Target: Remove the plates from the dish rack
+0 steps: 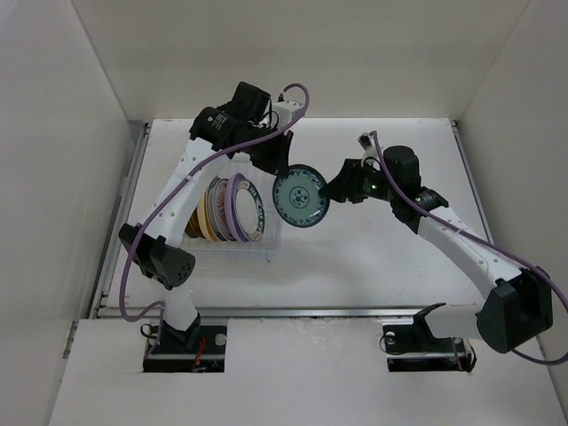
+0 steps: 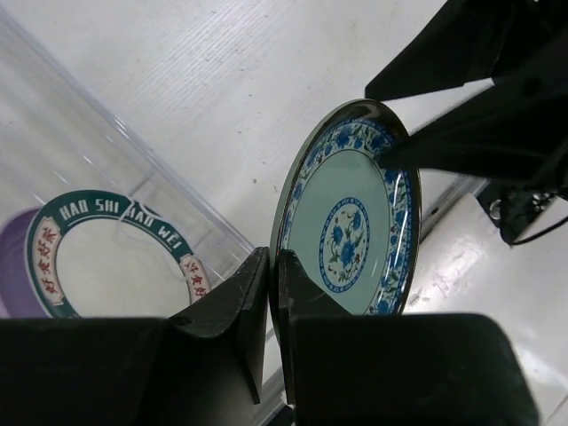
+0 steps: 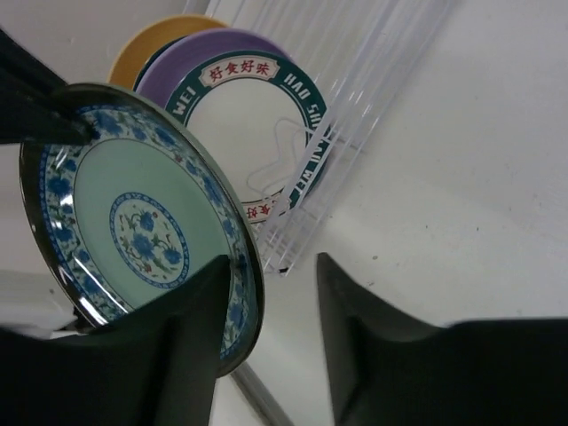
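Bright, even light, soft shadows on the table (image 1: 355, 257); wrist views' foregrounds seem slightly defocused.

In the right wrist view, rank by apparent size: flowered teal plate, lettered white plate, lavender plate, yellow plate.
1. Round teal plate with blue flowers, nearest the camera, so inflated.
2. Round white plate with lettered teal rim.
3. Round lavender plate and round yellow plate: mostly hidden, unranked.

You're looking at a pale teal plate (image 2: 351, 222): blue flower band round the rim, blue floral medallion dead centre. At its two o'clock sits a white plate (image 2: 106, 266) with a dark teal rim, white letters and red characters, then a lavender plate (image 3: 191, 53), a yellow-tan plate (image 3: 142, 44) and the clear dish rack (image 3: 373, 80)
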